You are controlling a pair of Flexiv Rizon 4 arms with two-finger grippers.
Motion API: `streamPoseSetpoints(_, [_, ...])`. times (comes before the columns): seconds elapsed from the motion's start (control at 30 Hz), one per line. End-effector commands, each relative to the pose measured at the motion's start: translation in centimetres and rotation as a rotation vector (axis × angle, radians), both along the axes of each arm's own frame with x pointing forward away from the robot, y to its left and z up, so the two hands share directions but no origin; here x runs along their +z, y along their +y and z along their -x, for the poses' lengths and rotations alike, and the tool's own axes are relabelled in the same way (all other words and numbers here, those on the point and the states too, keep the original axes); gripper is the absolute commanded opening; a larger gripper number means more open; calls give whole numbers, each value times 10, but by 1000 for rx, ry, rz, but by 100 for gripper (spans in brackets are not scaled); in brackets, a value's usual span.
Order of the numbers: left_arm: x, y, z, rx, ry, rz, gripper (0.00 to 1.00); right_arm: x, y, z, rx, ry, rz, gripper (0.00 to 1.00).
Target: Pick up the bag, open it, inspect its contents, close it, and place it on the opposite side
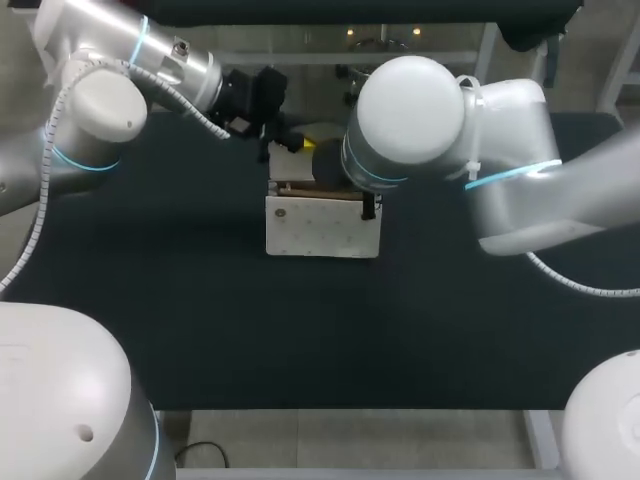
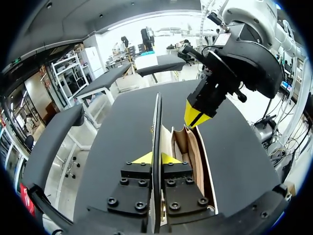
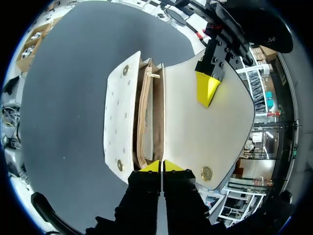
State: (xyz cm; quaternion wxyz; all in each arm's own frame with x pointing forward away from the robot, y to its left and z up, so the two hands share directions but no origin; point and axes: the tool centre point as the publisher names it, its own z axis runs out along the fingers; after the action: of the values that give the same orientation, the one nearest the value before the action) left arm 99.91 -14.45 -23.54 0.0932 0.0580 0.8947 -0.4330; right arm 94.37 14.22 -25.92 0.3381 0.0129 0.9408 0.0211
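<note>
Two-handedly holding open a cream, rectangular, leather-look bag at the middle of the black counter, mouth upward; cannot tell whether resting on it or lifted clear. Clamping the raised cream flap edge-on between the left gripper fingers, clenched on that thin panel. Pinching the bag's rear rim, just beside the flap's hinge line, with the right gripper fingers, likewise clenched and almost touching. Looking from the right wrist down into the tan-lined compartments: seeing dividers and a small brass zip pull, making out no loose contents. Noting round brass snaps on flap and front panel.

Judging the inspection step as under way, with closing and carrying across not yet done.

Judging the bag as light and fairly stiff, with flat panels and a flap standing like a board instead of drooping. Expecting a smooth, somewhat slippery skin, so favouring grips on thin edges (flap lip, rear rim) over broad faces. Expecting tipping or sliding under a one-sided pull, given the narrow base. Advising against squeezing across the mouth, for fear of creasing the dividers. For closing, guiding the flap down by its free edge and pressing near the snaps. For the carry, taking the top rim near its middle for balance.
</note>
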Motion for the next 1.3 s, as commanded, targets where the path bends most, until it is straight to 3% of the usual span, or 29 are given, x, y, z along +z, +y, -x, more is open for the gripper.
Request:
streamPoseSetpoints(0.03, [-16, 5, -13, 5, 12, 23, 0, 5, -1, 15, -13, -29, 6, 0])
streamPoseSetpoints(0.37, [-32, 9, -28, 43, -50, 1, 0, 5, -8, 36, -42, -67, -5, 0])
streamPoseSetpoints(0.67, [-48, 12, -33, 38, -133, -24, 0, -9, -11, 52, -83, -52, -30, 0])
streamPoseSetpoints(0.77, [-51, 11, -33, 32, -169, -39, 0, -16, -11, 52, -88, -20, -59, 0])
streamPoseSetpoints(1.3, [-53, 10, -31, 10, -188, -45, 0, -16, -11, 52, -88, -20, -59, 0])
